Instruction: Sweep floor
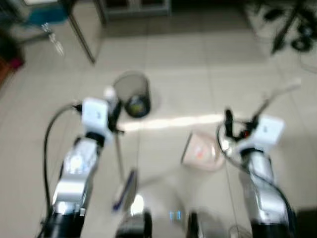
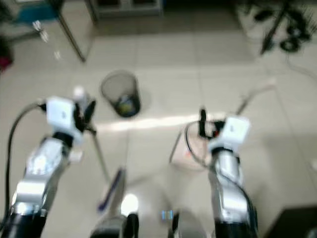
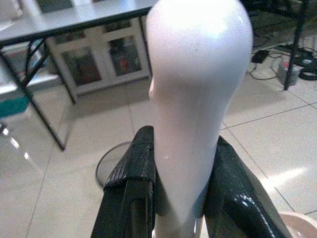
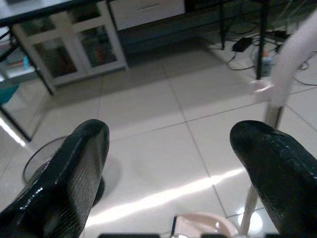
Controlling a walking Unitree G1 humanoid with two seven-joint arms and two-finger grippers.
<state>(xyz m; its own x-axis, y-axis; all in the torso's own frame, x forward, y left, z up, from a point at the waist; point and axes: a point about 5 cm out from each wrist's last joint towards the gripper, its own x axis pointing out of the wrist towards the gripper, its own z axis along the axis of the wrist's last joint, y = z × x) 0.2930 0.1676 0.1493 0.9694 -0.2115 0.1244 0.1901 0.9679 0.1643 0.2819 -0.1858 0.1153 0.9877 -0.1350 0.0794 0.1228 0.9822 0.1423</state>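
Gripping broom handle [image 3: 195,99], left gripper [image 3: 181,193] is clamping white top; broom head [image 1: 124,191] lying below, left of dustpan [image 1: 202,151]. Right gripper [image 4: 178,163] is hanging wide open, empty, nearer dustpan's upright handle [image 4: 292,54].

Silver arms [image 1: 74,171], blk cables, white wrists.

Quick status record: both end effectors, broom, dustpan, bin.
left end effector: shut on the broom handle
right end effector: open, holding nothing, above the floor beside the dustpan handle
broom: head on floor between the arms
dustpan: pink, on the tiles ahead of the right arm
wire bin: ahead, standing on the floor
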